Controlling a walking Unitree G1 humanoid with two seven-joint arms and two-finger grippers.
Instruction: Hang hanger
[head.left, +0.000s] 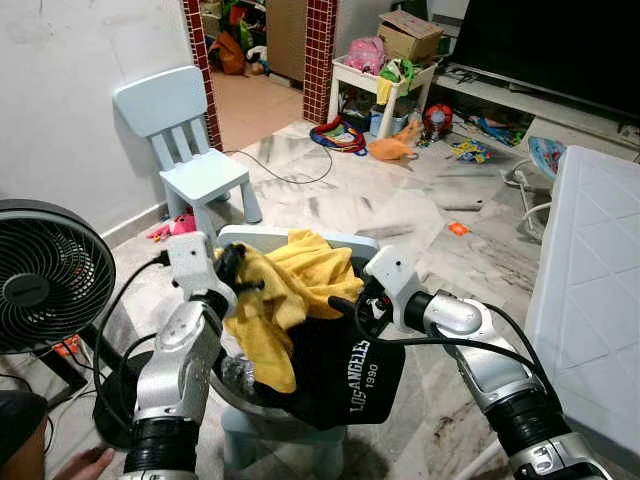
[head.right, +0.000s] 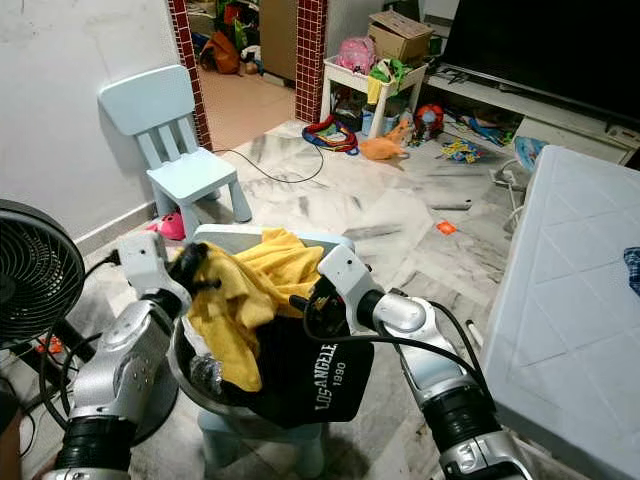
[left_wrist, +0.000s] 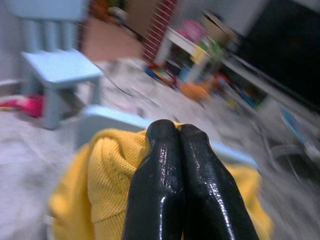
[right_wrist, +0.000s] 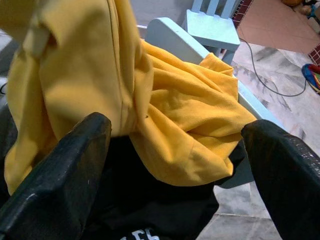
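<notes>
Left eye view: no hanger can be made out; what lies to hand is a yellow shirt (head.left: 285, 285) heaped over a black garment (head.left: 340, 385) printed "LOS ANGELES 1990", both piled in a metal basin (head.left: 232, 385) on a pale blue chair (head.left: 300, 240). If a hanger is buried there, it cannot be told. The left gripper (head.left: 238, 272) rests against the yellow cloth; the left wrist view shows its two black fingers (left_wrist: 165, 190) pressed together, though whether cloth is pinched between them cannot be told. The right gripper (right_wrist: 175, 145) stands spread wide around the yellow folds, holding nothing. The fabric looks light, limp and prone to slide; a bunched fold or collar seam seems the surest hold. Beyond: a fan (head.left: 45, 275), a second blue chair (head.left: 190, 150), scattered toys (head.left: 395, 145).
</notes>
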